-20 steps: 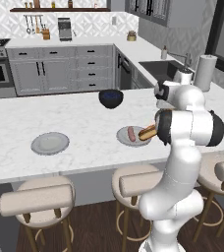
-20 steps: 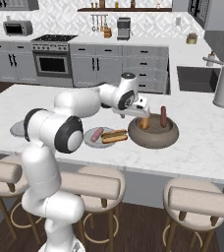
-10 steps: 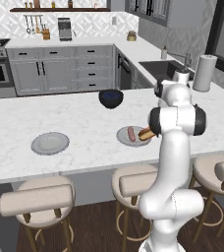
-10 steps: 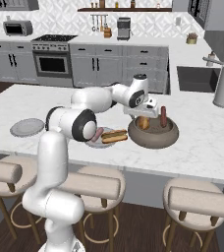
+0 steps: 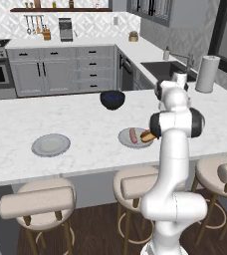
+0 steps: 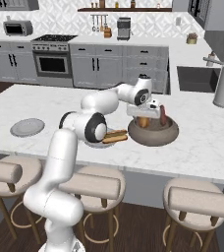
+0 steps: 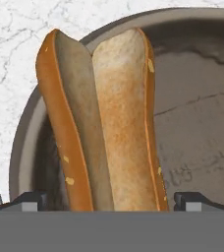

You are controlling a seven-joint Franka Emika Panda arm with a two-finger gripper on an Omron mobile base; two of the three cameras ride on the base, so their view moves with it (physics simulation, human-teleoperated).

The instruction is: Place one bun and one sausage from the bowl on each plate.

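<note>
The end effector (image 6: 144, 118) hangs over the wide grey-brown bowl (image 6: 170, 133), its tips set wide on either side of a split golden-tan bun (image 7: 104, 123) leaning on the bowl's wall; whether they touch it, I cannot tell. A grip that low could let the bun pivot or slip. A reddish-brown sausage (image 6: 162, 115) stands just beside and could be knocked. The near light-grey plate (image 5: 125, 138) is already served; the far plate (image 5: 51, 145) waits bare on the white marble tabletop (image 5: 85, 124).

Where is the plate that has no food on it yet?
The empty plate sits alone on the white counter, far left in the left base view, well apart from the plate with food and the dark bowl.
</note>
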